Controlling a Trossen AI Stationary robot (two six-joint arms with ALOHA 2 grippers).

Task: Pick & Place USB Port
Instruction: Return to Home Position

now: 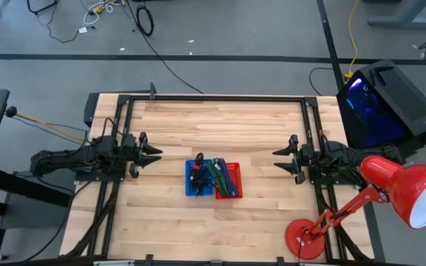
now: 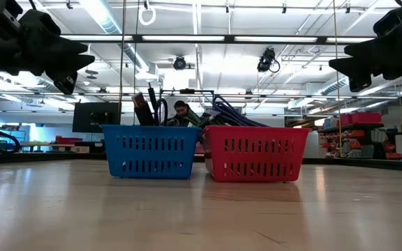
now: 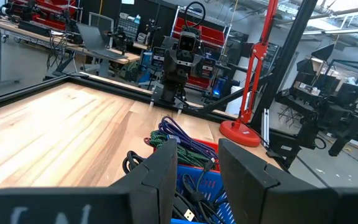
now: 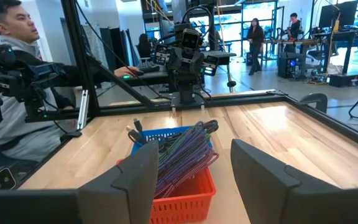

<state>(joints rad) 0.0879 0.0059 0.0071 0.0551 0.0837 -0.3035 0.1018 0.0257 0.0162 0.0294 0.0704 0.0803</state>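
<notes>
High view: left gripper [image 1: 152, 156] and right gripper [image 1: 278, 159] seen at opposite sides, fingers spread; cables [image 1: 217, 176] laid crosswise to the arms in adjoining blue basket [image 1: 191, 191] and red basket [image 1: 233, 171] | Low view: cables raised above rims | Left wrist view: lettering [image 3: 48, 216] on gripper blurred | Right wrist view: cables slanted across both baskets

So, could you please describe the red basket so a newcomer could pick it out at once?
Two small slotted baskets sit side by side at the middle of the wooden table. The red basket is the one nearer the right arm, next to the blue basket. Its colour and the purple-green cable bundle draped over it set it apart.
</notes>
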